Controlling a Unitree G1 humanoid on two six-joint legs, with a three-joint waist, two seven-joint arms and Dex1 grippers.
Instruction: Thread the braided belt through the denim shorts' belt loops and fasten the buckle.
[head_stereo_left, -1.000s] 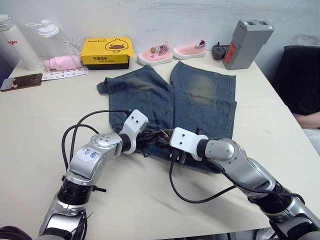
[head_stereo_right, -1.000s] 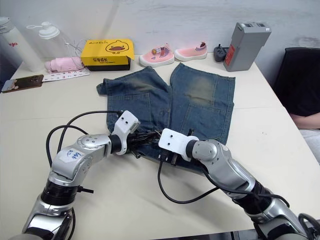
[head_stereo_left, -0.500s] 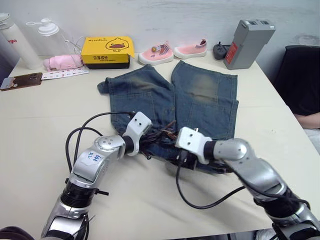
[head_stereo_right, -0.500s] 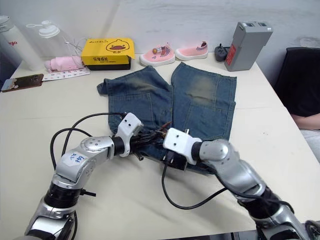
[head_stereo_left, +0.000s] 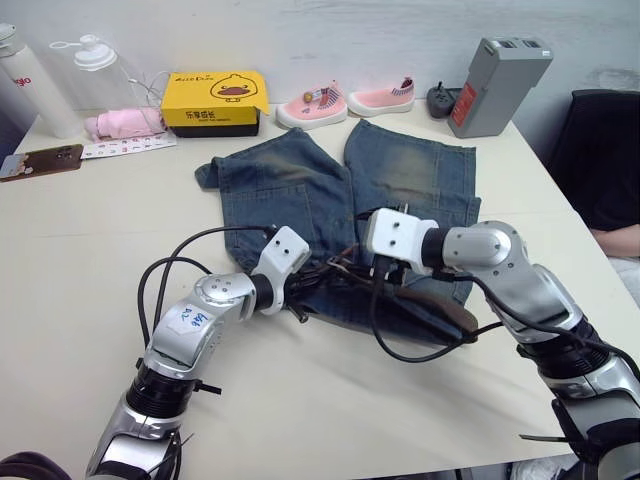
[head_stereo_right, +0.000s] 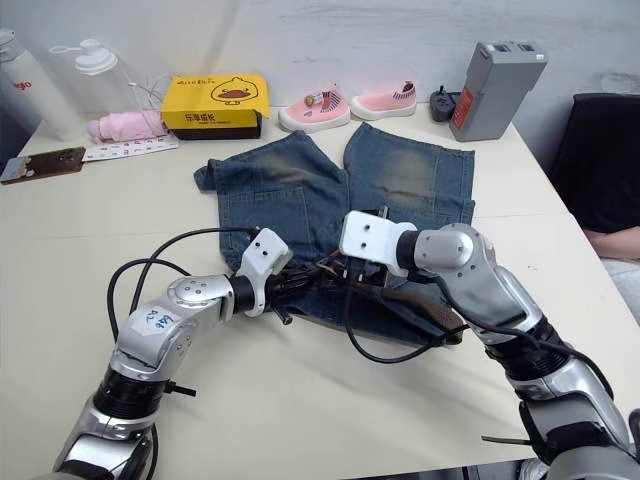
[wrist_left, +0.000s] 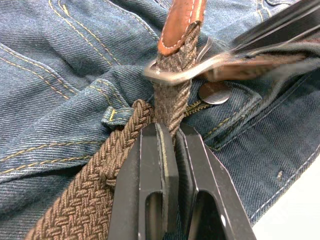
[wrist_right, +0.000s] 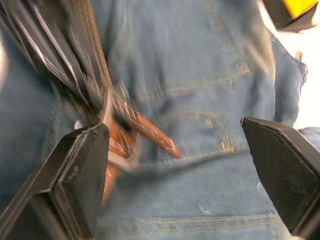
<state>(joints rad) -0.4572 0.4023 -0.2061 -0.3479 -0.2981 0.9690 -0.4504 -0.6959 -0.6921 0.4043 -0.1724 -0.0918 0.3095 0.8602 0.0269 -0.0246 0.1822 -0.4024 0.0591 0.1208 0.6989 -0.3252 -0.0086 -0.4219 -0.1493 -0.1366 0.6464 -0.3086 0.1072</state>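
Note:
The denim shorts (head_stereo_left: 290, 190) lie flat on the table, legs pointing away from me and waistband nearest. The braided belt (wrist_left: 100, 190) runs under a belt loop (wrist_left: 114, 116) and along the waistband (head_stereo_left: 440, 305). Its strap passes through the metal buckle (wrist_left: 175, 72), and the tan leather tip (wrist_left: 182, 20) sticks out beyond it, beside the shorts' metal button (wrist_left: 214, 92). My left gripper (wrist_left: 170, 132) is shut on the braided strap just short of the buckle. Over the waistband, close to the buckle, my right gripper (wrist_right: 175, 150) hangs open and holds nothing.
The right arm's black cable (head_stereo_left: 400, 350) loops over the shorts' near edge. Along the back stand a yellow box (head_stereo_left: 214, 100), pink shoes (head_stereo_left: 310, 108), a grey device (head_stereo_left: 498, 85) and bottles (head_stereo_left: 30, 90). A phone (head_stereo_left: 40, 162) lies far left. A person sits at the right edge (head_stereo_left: 615, 240).
My right gripper has opened and lifted back from the buckle towards the shorts' legs. The left gripper has kept its hold on the belt.

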